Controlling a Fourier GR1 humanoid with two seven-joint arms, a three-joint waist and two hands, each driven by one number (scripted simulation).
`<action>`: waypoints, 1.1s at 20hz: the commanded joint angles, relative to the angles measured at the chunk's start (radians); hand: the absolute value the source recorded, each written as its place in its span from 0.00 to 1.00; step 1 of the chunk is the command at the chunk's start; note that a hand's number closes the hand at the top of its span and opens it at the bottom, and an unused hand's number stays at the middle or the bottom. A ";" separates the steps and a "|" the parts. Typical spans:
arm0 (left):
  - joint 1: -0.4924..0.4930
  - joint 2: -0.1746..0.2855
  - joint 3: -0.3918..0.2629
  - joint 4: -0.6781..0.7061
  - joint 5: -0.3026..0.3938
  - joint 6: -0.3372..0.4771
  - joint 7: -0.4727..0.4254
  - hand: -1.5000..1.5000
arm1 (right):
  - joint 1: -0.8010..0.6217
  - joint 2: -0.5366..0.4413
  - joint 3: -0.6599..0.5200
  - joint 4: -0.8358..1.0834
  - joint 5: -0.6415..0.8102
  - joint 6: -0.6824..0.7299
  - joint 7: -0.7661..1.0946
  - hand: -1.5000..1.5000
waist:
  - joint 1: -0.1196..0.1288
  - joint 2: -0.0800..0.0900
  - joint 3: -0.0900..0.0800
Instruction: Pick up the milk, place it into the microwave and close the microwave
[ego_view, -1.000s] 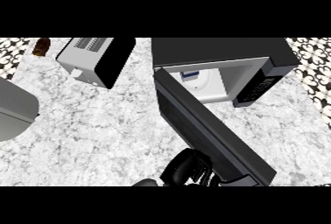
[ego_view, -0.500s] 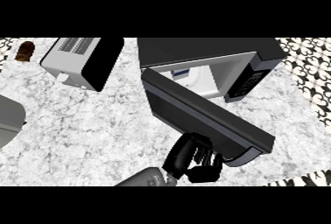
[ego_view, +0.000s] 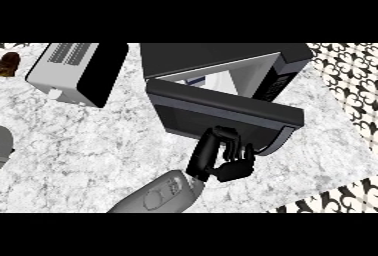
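You're seeing the milk (ego_view: 194, 80) sitting inside the microwave (ego_view: 221, 56), a white-and-blue sliver above the partly open door (ego_view: 221, 111); no writing is reading clearly. Your left hand (ego_view: 225, 162) is touching the door's face, fingers curling together, gripping nothing. Bare counter (ego_view: 88, 145) is lying open to the left, with the toaster (ego_view: 74, 70) standing well apart.
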 joint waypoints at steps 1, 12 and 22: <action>-0.066 -0.001 0.057 0.030 0.075 0.017 -0.028 1.00 | -0.017 -0.038 -0.010 -0.015 -0.037 0.048 0.006 0.00 | -0.032 0.007 0.001; -0.224 -0.001 0.176 0.171 0.217 -0.011 -0.082 1.00 | -0.075 -0.100 -0.032 -0.023 -0.101 0.057 0.071 0.00 | -0.051 0.032 0.003; -0.263 -0.001 0.190 0.220 0.300 -0.036 -0.183 1.00 | -0.121 -0.147 -0.065 0.014 -0.169 0.077 0.107 0.00 | -0.070 0.044 0.006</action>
